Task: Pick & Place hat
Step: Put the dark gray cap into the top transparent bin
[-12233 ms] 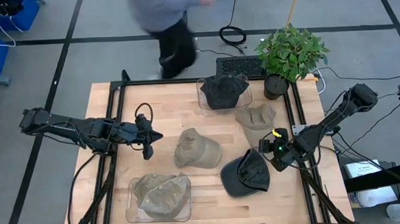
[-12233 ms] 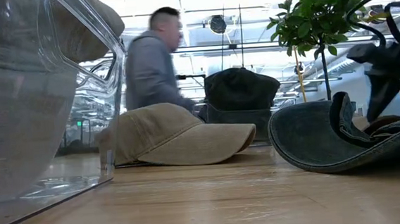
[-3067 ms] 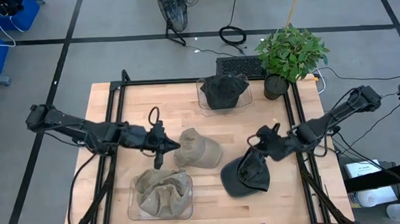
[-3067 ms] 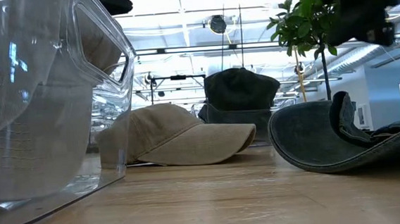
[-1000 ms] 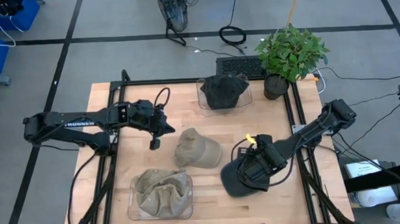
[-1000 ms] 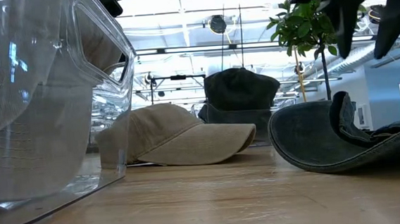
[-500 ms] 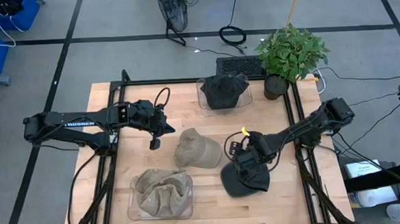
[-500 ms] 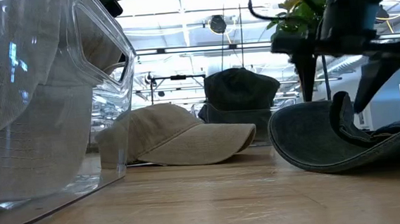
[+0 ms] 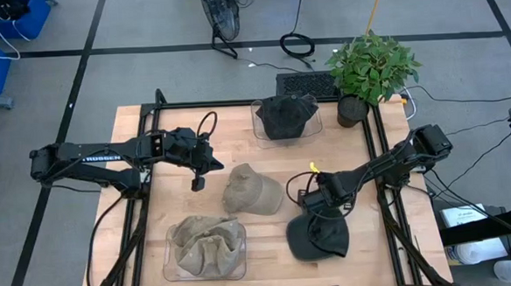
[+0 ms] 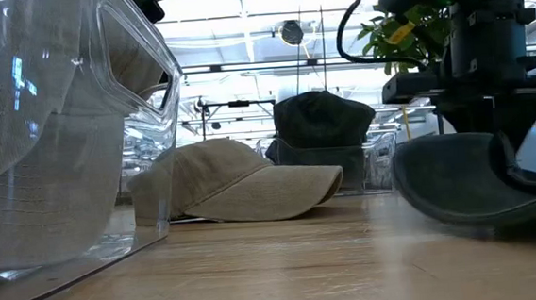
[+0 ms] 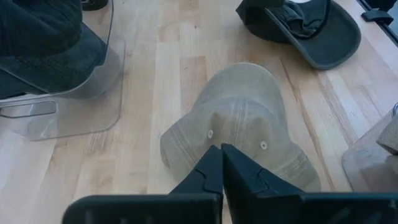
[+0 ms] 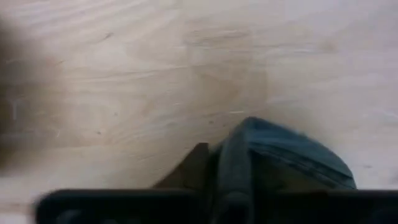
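On the wooden counter (image 9: 238, 144), the right gripper (image 9: 314, 212) has its fingers clamped on the dark hat (image 9: 318, 237) trailing just below them, so lift straight up before swinging; the left gripper (image 9: 197, 182), fingers together, waits beside the tan hat (image 9: 250, 189).

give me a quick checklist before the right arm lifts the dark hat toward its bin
1. Right gripper shut on the dark hat: ok, the right wrist view shows the fingers closed on its edge.
2. Hat clear of the table: cannot tell, in the low view its underside sits very near the wood.
3. Bin with the other dark hat reachable: ok, the wood between shows nothing in the way.
4. Tan hat out of the path: ok, it lies apart, beside the right gripper.
5. Left gripper out of the way: ok, shut, hovering beside the tan hat.
6. Potted plant clearance: cannot tell, it stands close to the bin.
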`<state>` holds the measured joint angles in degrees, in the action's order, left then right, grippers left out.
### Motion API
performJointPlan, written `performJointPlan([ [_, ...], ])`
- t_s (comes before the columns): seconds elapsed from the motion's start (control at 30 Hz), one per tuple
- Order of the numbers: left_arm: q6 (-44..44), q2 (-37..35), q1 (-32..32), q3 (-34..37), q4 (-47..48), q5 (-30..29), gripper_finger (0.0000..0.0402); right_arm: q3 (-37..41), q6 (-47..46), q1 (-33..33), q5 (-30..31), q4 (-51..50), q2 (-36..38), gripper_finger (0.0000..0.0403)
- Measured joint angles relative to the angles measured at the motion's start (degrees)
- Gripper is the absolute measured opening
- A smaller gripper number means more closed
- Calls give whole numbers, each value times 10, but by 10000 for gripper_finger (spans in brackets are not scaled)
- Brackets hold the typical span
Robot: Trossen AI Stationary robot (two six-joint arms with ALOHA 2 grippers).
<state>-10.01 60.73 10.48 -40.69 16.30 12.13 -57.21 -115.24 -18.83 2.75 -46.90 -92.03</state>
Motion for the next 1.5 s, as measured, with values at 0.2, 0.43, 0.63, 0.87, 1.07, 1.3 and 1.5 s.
performJointPlan([
  [0.2,-1,0,0,0,-20,0,19,0,45,0,67,53,16,12],
  [0.43,-2,0,0,0,-40,0,7,-6,112,-15,272,75,118,5],
  [0.63,-16,0,0,0,-58,0,14,-7,428,-17,359,150,211,3],
  [0.87,-5,0,0,0,-122,-60,5,-7,723,80,308,243,291,1],
  [1.07,17,0,0,0,-181,-146,4,-8,924,238,74,382,305,1],
  [1.3,45,0,0,0,-197,-185,4,-8,1010,417,-183,512,245,1],
  [1.5,57,0,0,0,-226,-186,7,-35,1015,512,-342,656,167,0],
])
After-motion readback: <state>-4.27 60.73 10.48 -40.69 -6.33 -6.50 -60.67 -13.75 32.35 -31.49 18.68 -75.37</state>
